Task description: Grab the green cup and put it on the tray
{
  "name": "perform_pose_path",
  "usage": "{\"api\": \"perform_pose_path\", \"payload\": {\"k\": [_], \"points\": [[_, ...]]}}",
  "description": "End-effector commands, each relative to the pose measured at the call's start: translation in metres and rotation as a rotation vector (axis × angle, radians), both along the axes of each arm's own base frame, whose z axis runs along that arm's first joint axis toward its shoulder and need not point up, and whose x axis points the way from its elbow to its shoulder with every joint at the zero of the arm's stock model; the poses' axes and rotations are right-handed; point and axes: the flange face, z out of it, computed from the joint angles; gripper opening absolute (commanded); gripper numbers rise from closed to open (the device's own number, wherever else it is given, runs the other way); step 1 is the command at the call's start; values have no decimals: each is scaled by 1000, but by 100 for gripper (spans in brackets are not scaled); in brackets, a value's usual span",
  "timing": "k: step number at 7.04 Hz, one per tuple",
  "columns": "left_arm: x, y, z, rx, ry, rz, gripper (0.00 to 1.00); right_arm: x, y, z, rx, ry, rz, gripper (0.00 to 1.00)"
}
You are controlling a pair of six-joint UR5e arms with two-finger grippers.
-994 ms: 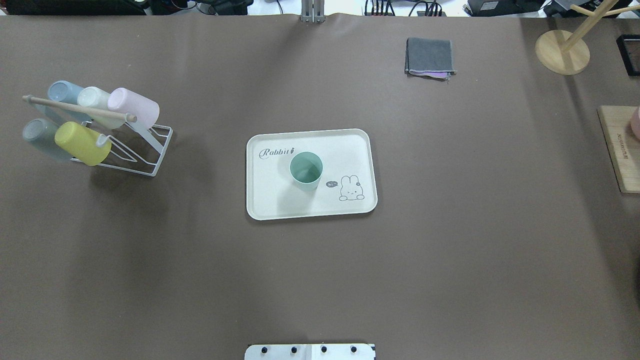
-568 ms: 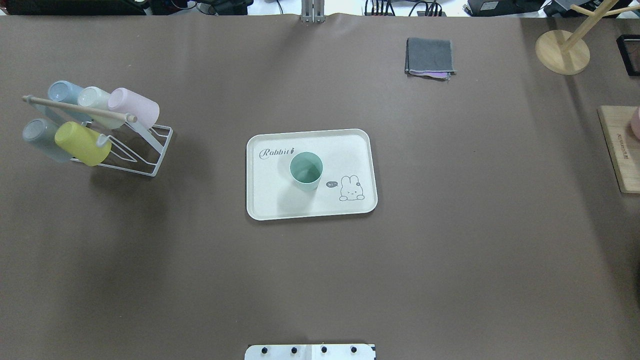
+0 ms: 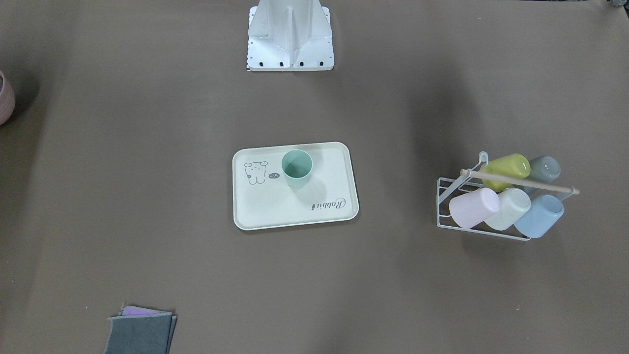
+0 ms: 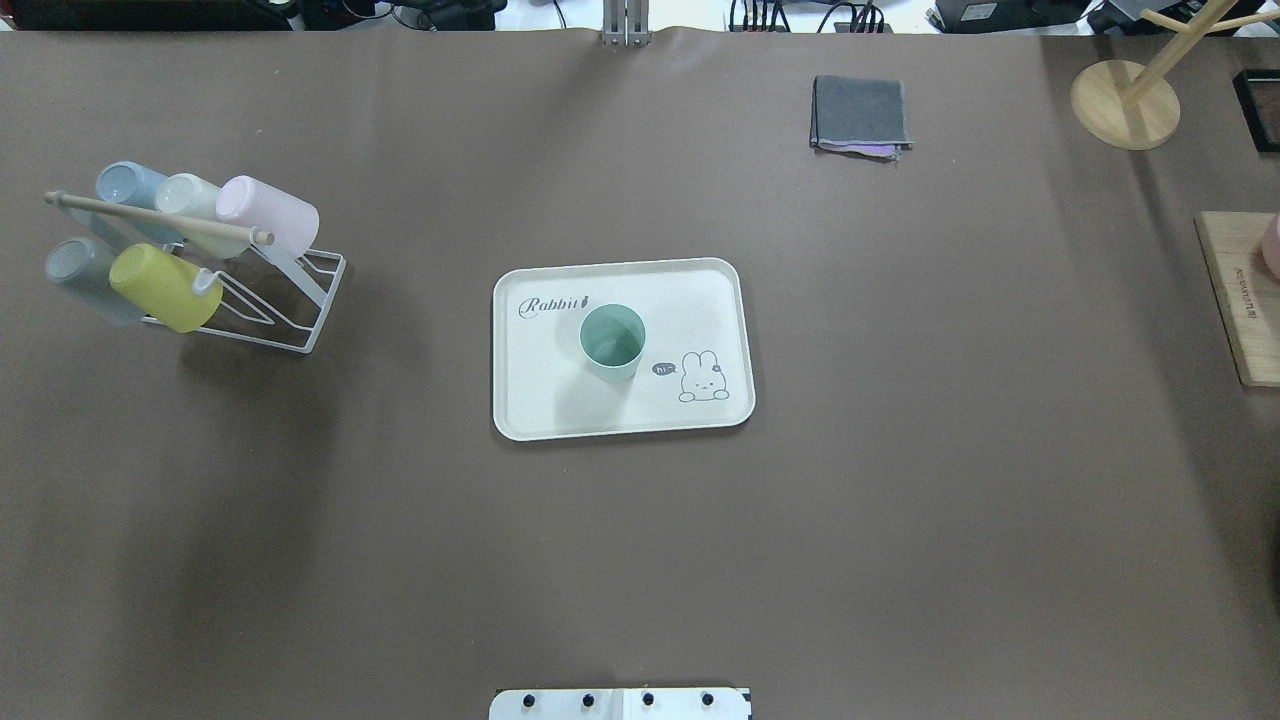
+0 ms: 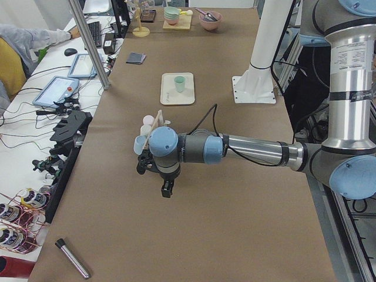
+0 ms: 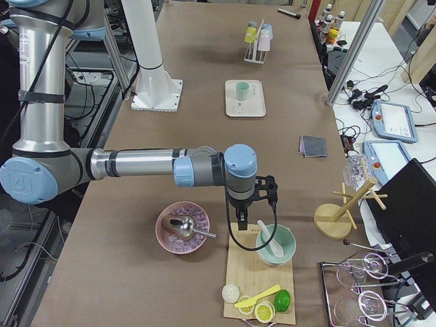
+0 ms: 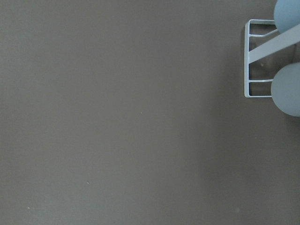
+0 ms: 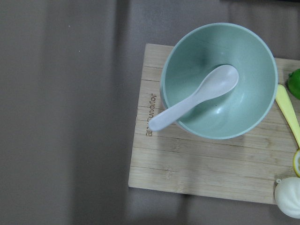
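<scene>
left gripper: I only get it on the side cam, pointing down over bare table, near the cup rack. Can't tell if it's released or clenched.
green cup: upright, mouth up, on the tray, between the "Rabbit" script and the drawing. Well apart from both grippers.
right gripper: side cam only, above the wooden board, just beside the green bowl. Grip state unreadable.
</scene>
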Motion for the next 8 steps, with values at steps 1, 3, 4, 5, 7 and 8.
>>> {"api": "perform_pose_path", "payload": {"k": [1, 3, 4, 5, 7, 8], "points": [[-19, 20, 15, -46, 22, -55, 98, 0, 2, 5, -11, -2, 0, 100], [-21, 24, 16, -46, 16, -58, 98, 0, 1, 4, -10, -17, 0, 100], [-21, 22, 12, -33, 15, -57, 98, -1, 3, 4, -12, -26, -1, 100], [-22, 22, -1, -11, 14, -59, 98, 1, 3, 8, -19, -30, 3, 100], [-23, 19, -5, 0, 12, -61, 98, 1, -1, 4, -12, -31, 3, 100], [-25, 20, -5, 0, 12, -65, 98, 1, -1, 5, -12, -25, 4, 100]]}}
